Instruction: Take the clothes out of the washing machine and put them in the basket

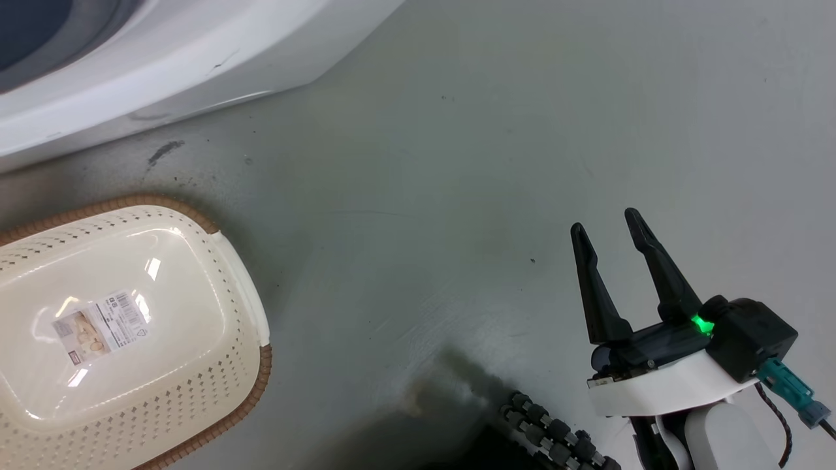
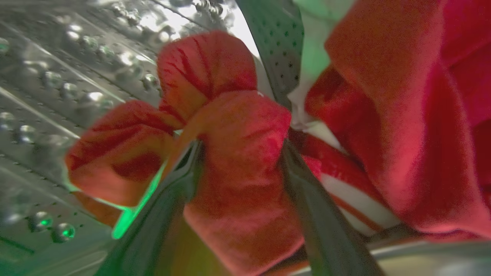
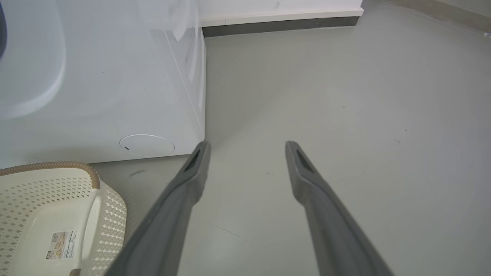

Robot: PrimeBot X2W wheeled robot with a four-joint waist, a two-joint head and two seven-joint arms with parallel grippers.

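Inside the perforated steel drum (image 2: 57,76) of the washing machine (image 1: 163,59), my left gripper (image 2: 241,147) is open around a bunched fold of the red clothes (image 2: 238,184), which bulge between and past its dark fingers (image 2: 307,207). More red fabric (image 2: 402,115) with a white striped band (image 2: 360,199) lies to the right. The cream basket (image 1: 163,200) stands on the floor at the lower left, a paper label on its bottom. My right gripper (image 1: 605,222) hangs open over bare floor, well right of the basket.
The washing machine's white front (image 3: 96,96) rises right behind the basket (image 3: 57,165). Grey floor (image 1: 457,163) stretches to the right towards a dark skirting strip (image 3: 280,26). A black ribbed cable (image 1: 555,431) lies by the right arm's base.
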